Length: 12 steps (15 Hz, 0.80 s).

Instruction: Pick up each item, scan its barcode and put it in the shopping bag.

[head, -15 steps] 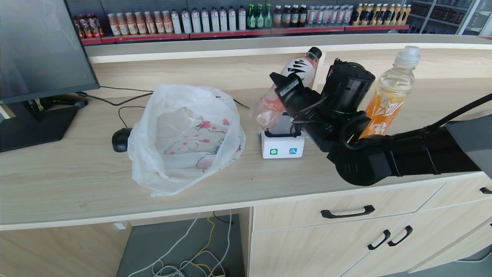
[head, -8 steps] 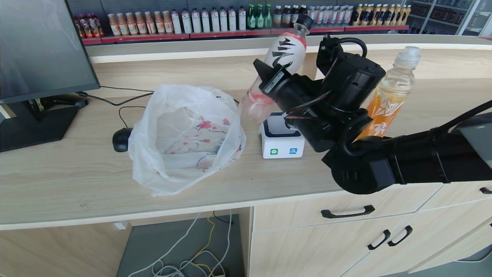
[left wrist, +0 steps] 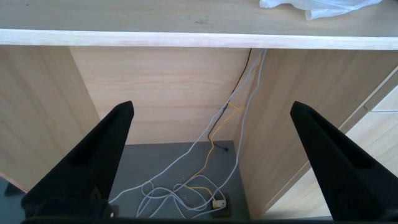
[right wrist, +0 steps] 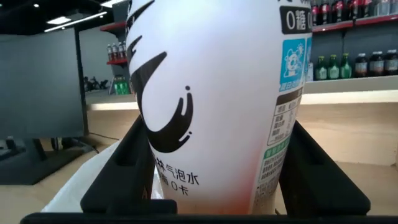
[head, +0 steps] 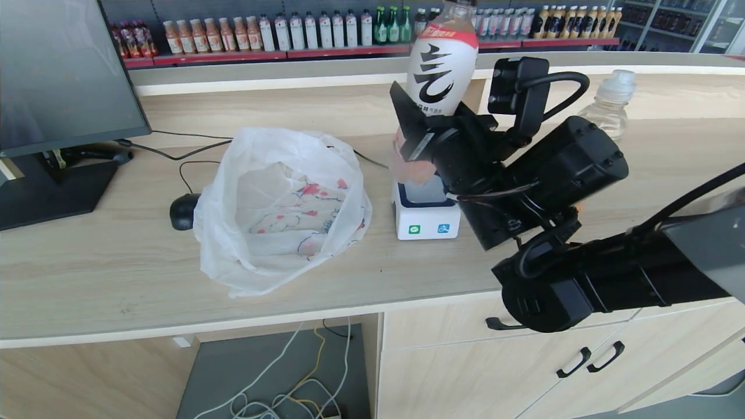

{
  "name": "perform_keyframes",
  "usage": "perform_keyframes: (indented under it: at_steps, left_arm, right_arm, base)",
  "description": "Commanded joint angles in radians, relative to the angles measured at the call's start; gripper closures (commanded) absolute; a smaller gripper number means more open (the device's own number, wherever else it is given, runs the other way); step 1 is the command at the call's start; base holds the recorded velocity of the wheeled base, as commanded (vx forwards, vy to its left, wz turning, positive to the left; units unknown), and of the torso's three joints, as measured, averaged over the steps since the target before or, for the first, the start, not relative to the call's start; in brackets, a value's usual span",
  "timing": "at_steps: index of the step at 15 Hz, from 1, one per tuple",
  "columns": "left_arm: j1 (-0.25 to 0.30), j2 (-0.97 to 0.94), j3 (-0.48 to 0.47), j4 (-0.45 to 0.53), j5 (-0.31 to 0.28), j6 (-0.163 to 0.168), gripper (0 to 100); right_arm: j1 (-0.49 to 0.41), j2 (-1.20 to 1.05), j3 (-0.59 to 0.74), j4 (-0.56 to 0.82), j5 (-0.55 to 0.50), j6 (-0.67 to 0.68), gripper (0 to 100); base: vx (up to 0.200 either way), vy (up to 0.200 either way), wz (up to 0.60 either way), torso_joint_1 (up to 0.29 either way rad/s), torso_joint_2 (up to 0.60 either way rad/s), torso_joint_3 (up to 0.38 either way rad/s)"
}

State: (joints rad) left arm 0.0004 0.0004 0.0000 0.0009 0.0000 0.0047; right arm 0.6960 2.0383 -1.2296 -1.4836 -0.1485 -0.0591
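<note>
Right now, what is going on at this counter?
The right gripper, jaws partly open, holds a white-labelled drink bottle upright over the small white scanner on the counter. The open shopping bag sits beside the scanner, on the robot's left. Another bottle stands farther back. The left gripper is held open above the counter's height, out past its front edge.

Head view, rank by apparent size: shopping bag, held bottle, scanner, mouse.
1. shopping bag
2. white-labelled bottle (held high, likely nearer the camera, so it may look oversized)
3. scanner
4. mouse
</note>
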Motion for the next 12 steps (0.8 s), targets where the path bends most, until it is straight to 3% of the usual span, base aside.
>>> perform_keyframes:
  at_steps: [1, 8, 12]
  left_arm:
    - [0.001, 0.0, 0.0, -0.001, 0.0, 0.0, 0]
    - [0.0, 0.0, 0.0, 0.001, 0.0, 0.014, 0]
    - [0.0, 0.0, 0.0, 0.001, 0.0, 0.009, 0]
  right_arm:
    - [-0.016, 0.003, 0.064, -0.047, 0.049, -0.053, 100]
    - [-0.023, 0.03, 0.099, -0.087, 0.052, -0.114, 100]
    - [-0.027, 0.04, 0.099, -0.087, 0.052, -0.113, 100]
  base:
    - [0.0, 0.0, 0.0, 0.0, 0.0, 0.0]
    - [0.0, 0.0, 0.0, 0.0, 0.0, 0.0]
    - [0.0, 0.2, 0.0, 0.002, 0.01, 0.001]
